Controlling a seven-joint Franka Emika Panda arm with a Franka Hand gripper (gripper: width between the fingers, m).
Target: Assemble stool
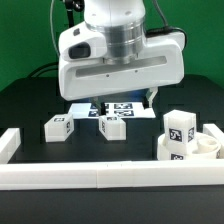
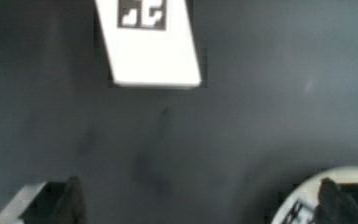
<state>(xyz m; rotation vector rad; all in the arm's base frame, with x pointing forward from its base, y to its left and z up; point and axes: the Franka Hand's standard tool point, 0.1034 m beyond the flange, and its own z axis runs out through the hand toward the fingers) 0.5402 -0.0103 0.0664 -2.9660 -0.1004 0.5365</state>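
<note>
The round white seat [image 1: 192,152] lies at the exterior view's right, with one tagged white leg [image 1: 180,130] standing on it. Two more tagged legs lie on the black table, one at the left [image 1: 57,128] and one in the middle [image 1: 112,127]. My gripper's white body [image 1: 120,62] hangs above the middle of the table. In the wrist view my gripper [image 2: 197,205] is open and empty, with dark fingertips [image 2: 51,205] wide apart. A white tagged leg [image 2: 153,45] lies on the table some way from them.
The marker board [image 1: 118,108] lies under the gripper body. White border rails run along the front [image 1: 110,178] and the left [image 1: 10,145] of the table. A green backdrop stands behind.
</note>
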